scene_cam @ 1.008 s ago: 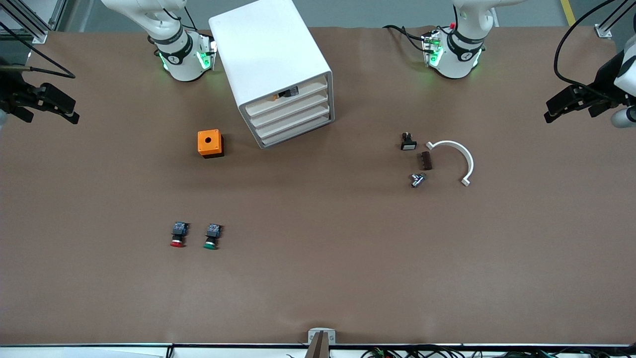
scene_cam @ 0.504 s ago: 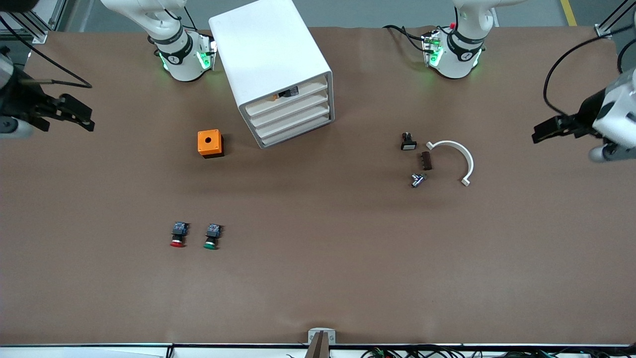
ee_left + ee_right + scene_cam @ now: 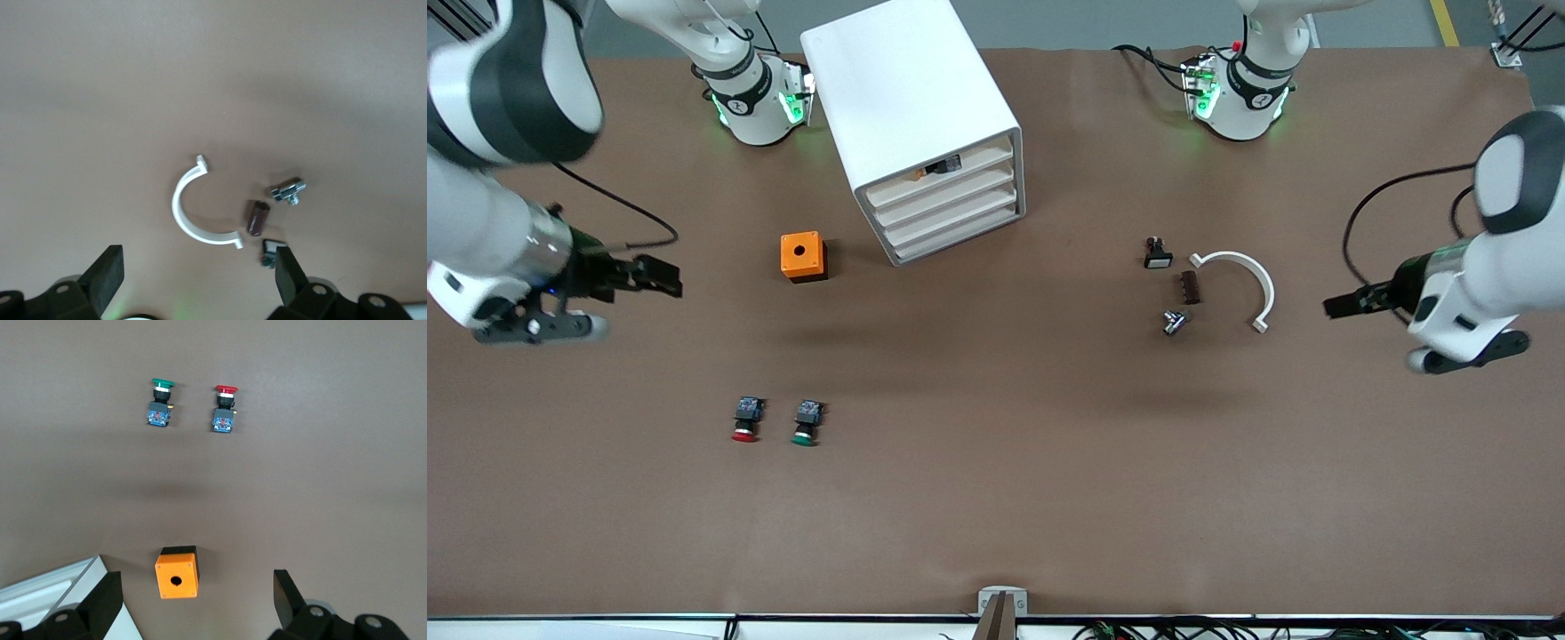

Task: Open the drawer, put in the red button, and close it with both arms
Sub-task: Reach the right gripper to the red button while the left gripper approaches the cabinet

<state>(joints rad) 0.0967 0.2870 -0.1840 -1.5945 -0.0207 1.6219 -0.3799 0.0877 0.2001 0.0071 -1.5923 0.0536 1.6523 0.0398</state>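
The white cabinet [image 3: 911, 107] stands near the robots' bases with all four drawers shut; the second-highest drawer [image 3: 947, 197] is shut. The red button [image 3: 743, 425] lies on the table nearer the front camera, beside its green-capped twin [image 3: 806, 425]; the right wrist view shows the red button [image 3: 224, 410] too. My right gripper [image 3: 660, 276] is open and empty, over bare table beside the orange box [image 3: 802, 256], toward the right arm's end. My left gripper [image 3: 1343, 305] is open and empty, over bare table beside the white curved clamp [image 3: 1240, 284].
A small black switch [image 3: 1158, 255], a brown block [image 3: 1189, 287] and a metal fitting [image 3: 1174, 321] lie by the clamp. Something black and orange sticks out of the top drawer [image 3: 938, 167]. The right wrist view shows the orange box [image 3: 177, 572] and a cabinet corner [image 3: 60, 593].
Both arms have swung in from the table's ends toward the middle. The right gripper now hangs near the orange box, the left near the clamp. Nothing on the table has moved.
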